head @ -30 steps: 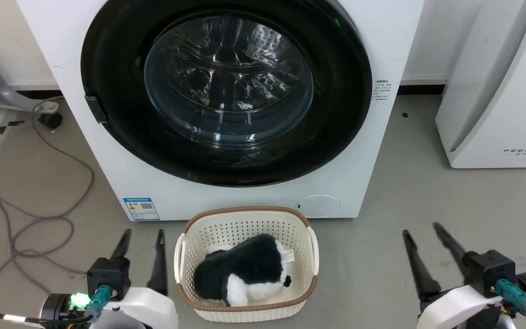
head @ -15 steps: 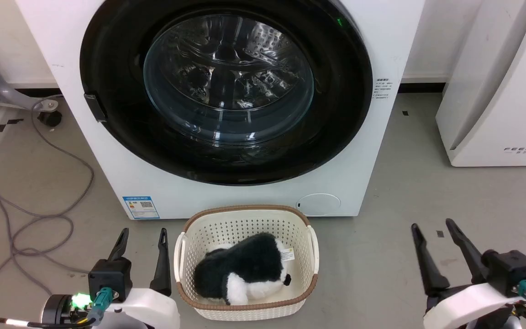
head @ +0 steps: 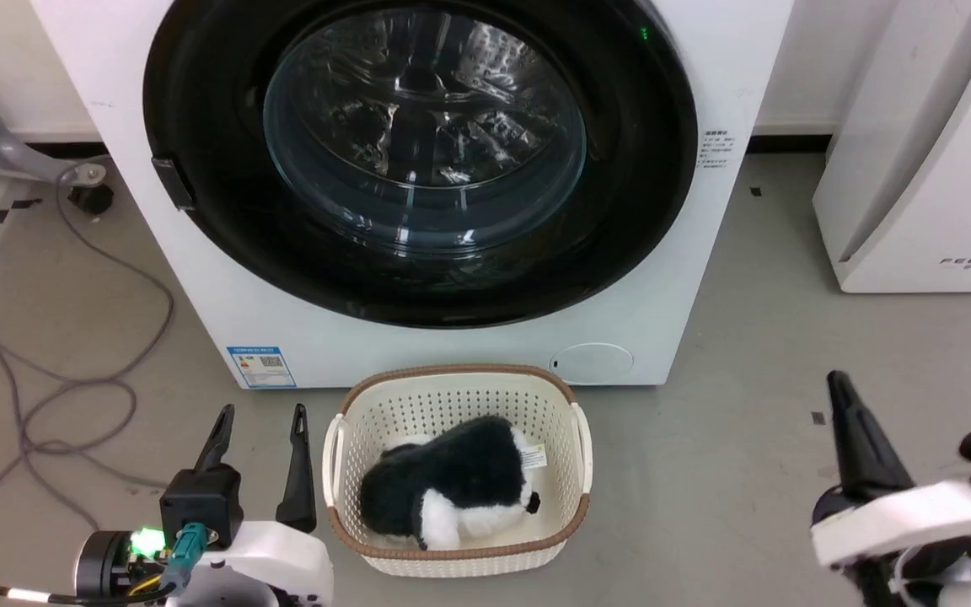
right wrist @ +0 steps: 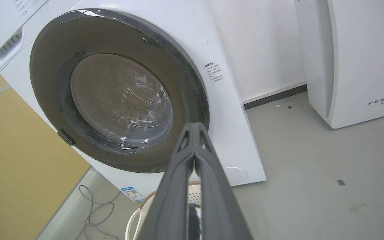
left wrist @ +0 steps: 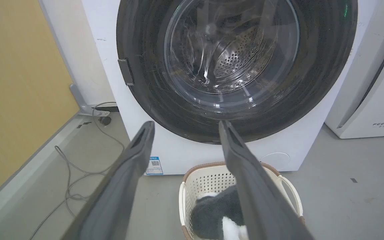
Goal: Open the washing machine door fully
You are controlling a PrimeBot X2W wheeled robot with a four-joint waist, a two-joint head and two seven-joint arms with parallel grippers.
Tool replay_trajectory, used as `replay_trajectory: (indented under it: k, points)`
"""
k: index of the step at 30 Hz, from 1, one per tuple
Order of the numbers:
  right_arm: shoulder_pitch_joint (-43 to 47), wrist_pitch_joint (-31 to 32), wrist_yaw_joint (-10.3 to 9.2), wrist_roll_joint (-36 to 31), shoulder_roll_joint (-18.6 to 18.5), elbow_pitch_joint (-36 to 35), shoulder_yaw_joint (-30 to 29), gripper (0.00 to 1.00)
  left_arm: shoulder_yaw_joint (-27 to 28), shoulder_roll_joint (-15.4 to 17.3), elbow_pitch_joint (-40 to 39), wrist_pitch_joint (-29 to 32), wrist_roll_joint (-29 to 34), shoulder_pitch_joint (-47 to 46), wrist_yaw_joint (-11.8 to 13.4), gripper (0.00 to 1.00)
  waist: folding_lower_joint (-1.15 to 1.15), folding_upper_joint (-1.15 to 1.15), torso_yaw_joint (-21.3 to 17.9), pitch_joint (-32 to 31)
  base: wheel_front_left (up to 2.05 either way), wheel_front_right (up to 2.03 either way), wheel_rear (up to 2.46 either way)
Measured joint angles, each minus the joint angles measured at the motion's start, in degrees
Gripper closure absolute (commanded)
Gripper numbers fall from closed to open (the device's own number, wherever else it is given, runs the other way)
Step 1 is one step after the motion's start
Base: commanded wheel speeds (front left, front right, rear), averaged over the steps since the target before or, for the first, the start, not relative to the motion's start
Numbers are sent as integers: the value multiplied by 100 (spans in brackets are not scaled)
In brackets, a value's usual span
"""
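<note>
Washing machine door (head: 422, 143) lies closed, flush with the white machine's front, above the basket (head: 452, 403). Left gripper (head: 262, 413) hovers low beside the basket, fingers spread and aimed at the machine. Right gripper (right wrist: 194, 125) stands on edge at lower right, fingers pressed together.

White arm shells (head: 275, 565), black wrist blocks (head: 201, 504), dark tapered fingers (head: 297, 480); one green light (head: 147, 541)

Right gripper (right wrist: 194, 125) was closed, its fingers (right wrist: 178, 180) brought from spread apart to touching, arm turned and shifted rightward in the head view.
</note>
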Motion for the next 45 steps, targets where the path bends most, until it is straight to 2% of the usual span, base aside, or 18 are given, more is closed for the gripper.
replay_trajectory:
  k: [11, 23, 37, 45]
  points:
    - [-935, 403, 0, 1571, -147, 704, -513, 100, 19, 0, -103, -142, -3, -243, 100, 0, 0, 0, 75, 377, 0, 0, 0]
    - [-2265, 408, -1, 2532, -554, 1281, -695, 100, 9, -1, -303, -279, -51, -627, 189, 0, 0, 0, 202, 1006, 0, 0, 0]
    - [-3993, 391, -1, 3429, -943, 2238, -483, 100, -52, -1, -416, -446, -213, -954, 337, 0, 1, 0, 386, 1662, 0, 0, 0]
    - [-4907, 407, -1, 3779, -1109, 2798, -147, 100, -130, -1, -474, -546, -316, -1128, 457, 0, 1, 0, 516, 1985, 0, 0, 0]
